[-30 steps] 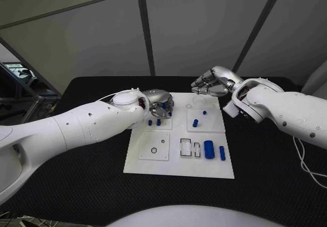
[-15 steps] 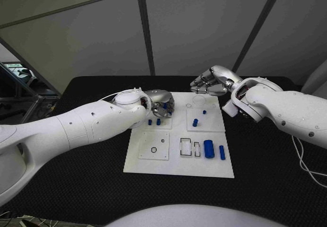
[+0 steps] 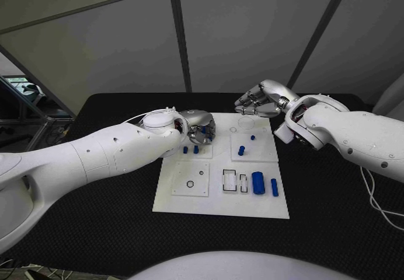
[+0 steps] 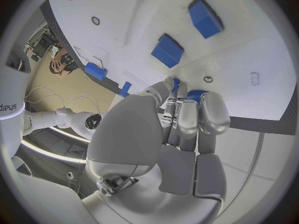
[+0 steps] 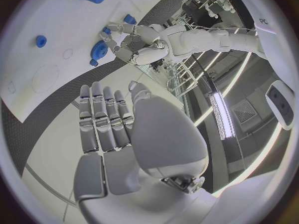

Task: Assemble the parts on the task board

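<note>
The white task board (image 3: 220,201) lies in the middle of the black table. My left hand (image 3: 198,126) hovers over its far left corner, fingers curled around a small blue part (image 4: 196,92) pinched at the fingertips (image 4: 213,115). Two short blue pegs (image 3: 191,150) stand just in front of that hand. My right hand (image 3: 261,102) hangs above the board's far edge with fingers stretched side by side, holding nothing (image 5: 106,117). Two more blue pieces (image 3: 241,151) sit on the far right plate. A thick blue cylinder (image 3: 257,183) and a thin blue pin (image 3: 274,187) lie near the right edge.
A square inset plate (image 3: 192,179) with a small hole sits at the board's left. Rectangular slots (image 3: 230,181) lie beside the cylinder. A round recess (image 3: 246,123) is under my right hand. Black table (image 3: 101,233) surrounds the board.
My left hand has stayed in place over the board's far left corner, still holding the blue part. The right hand has stayed where it was.
</note>
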